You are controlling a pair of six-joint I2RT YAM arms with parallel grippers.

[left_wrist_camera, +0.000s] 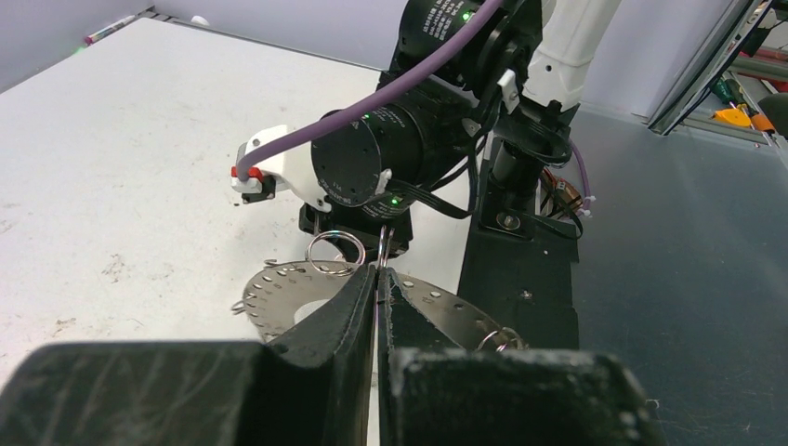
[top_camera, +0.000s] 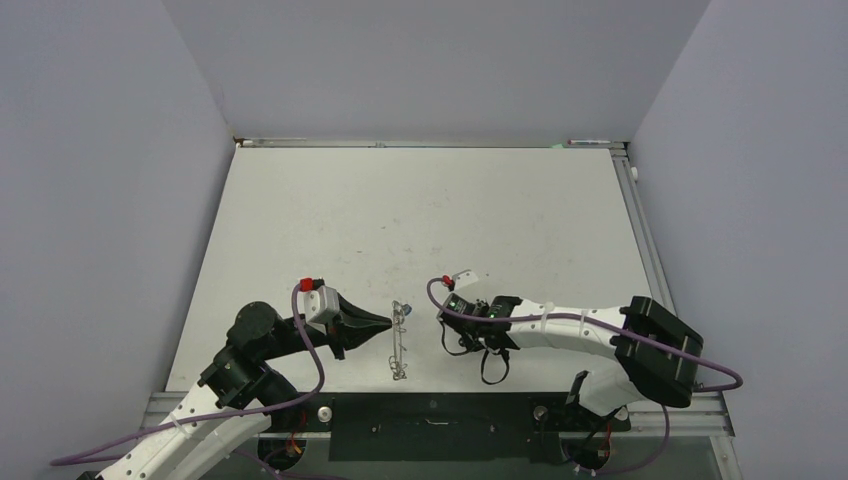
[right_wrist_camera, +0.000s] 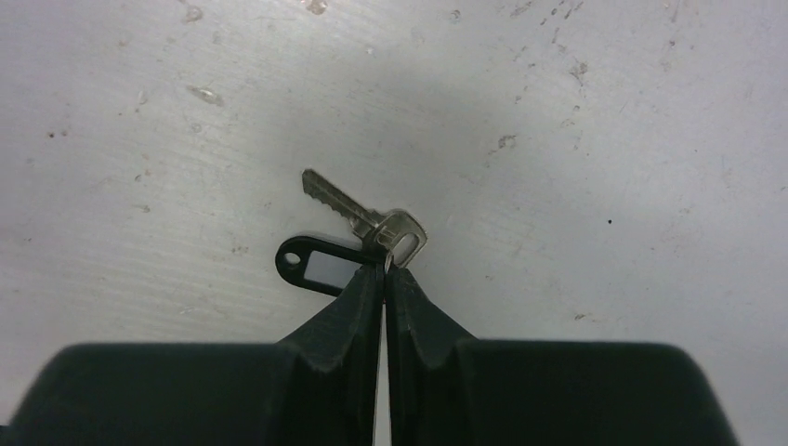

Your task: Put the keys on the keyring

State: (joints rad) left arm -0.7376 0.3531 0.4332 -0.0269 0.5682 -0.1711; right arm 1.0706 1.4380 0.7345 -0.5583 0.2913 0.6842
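Right wrist view: right hand (right_wrist_camera: 383, 271), pointing down, pinches the key (right_wrist_camera: 358, 210) by its loop; left wrist view: left hand (left_wrist_camera: 376, 275) clamps the keyring (left_wrist_camera: 275, 297).

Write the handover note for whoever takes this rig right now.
Left tool: shut on the keyring at its rim, holding it in front of the right arm.
Right tool: shut on the small wire loop of a key, with its black tag beside it. I cannot tell whether the key is lifted off the table.
Done: keyring and one key gripped.
Left: bring that key to the keyring and hook it on. Whether there is another key to do then, I cannot make out here.
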